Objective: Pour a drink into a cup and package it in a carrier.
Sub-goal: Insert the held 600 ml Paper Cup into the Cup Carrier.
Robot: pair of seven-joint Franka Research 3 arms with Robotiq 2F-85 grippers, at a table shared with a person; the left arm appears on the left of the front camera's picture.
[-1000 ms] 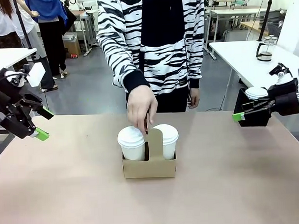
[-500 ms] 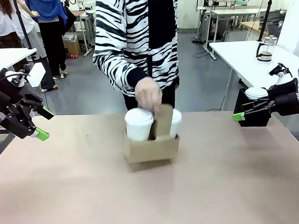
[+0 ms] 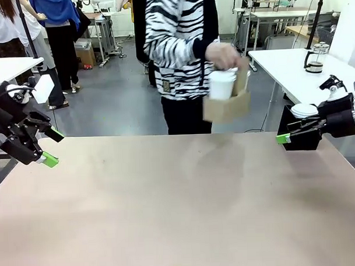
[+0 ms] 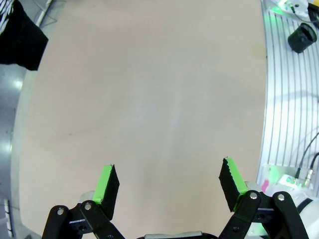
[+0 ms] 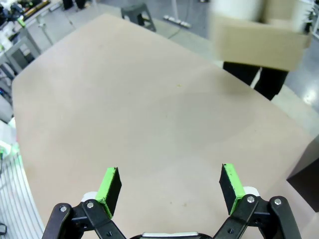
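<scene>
Beyond the far edge of the worktop (image 3: 180,203), you see the person in the zebra-striped top holding the carrier (image 3: 226,107) up in the air with one hand (image 3: 223,54), gripping it by the handle panel at the top. It hangs at about waist height, well clear of the tan surface and off to the right of the middle. A white cup (image 3: 221,85) stands in the slot nearer you, its lid just under the person's fingers; a second one behind it is mostly hidden by the handle panel, so you can make out little of it. The whole bundle is motion-blurred.

Your left claw (image 3: 51,147) hovers over the left edge of the worktop, its green pads spread wide apart with nothing between them. From the left wrist camera you look straight down between those fingers (image 4: 107,183) onto bare tan surface.

Your right claw (image 3: 282,138) hovers over the worktop near its far right corner, beside a black box (image 3: 300,134) holding white lids on the tan surface. From the right wrist camera its fingers (image 5: 110,185) are likewise wide apart and hold nothing, and the carrier (image 5: 259,37) shows as a blurred brown shape high at the top right, above the far edge.
</scene>
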